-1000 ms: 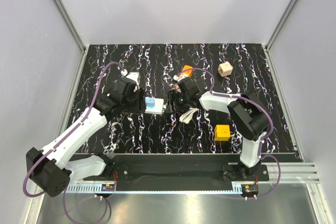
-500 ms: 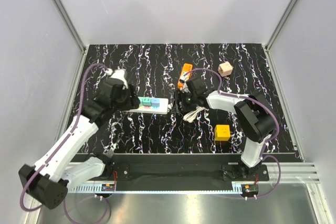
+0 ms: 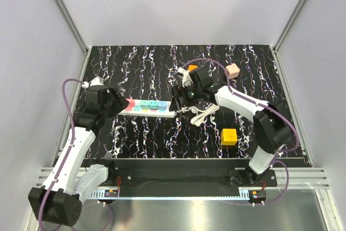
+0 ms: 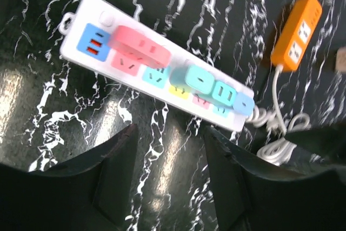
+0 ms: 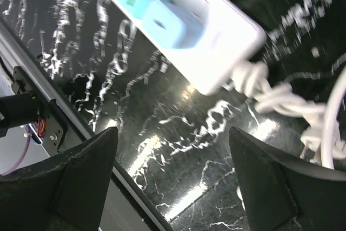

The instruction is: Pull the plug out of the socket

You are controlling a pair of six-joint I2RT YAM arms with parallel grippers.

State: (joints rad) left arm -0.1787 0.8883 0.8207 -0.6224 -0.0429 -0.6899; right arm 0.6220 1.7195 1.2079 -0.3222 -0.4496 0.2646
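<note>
On the far left my left gripper hangs over the left end of the socket, its fingers spread apart with only bare table between them.

The socket lies flat on the black marbled table, running left to right across the middle, between the two arms. From my left wrist camera I see a pink plug near the left end of its row. Further right sit two teal plugs, then a light blue plug at the right end. The picture is smeared there, so I cannot say how deeply any of them is seated.

The white cord leaves the socket's right end and lies in a loose coil on the table just beside it.

My right gripper is above that right end, jaws wide apart and holding nothing; the light blue plug and the socket's corner lie just beyond its fingertips.

Behind that arm the orange power strip is partly hidden. Further right are a beige cube toward the back and a yellow cube nearer me.
</note>
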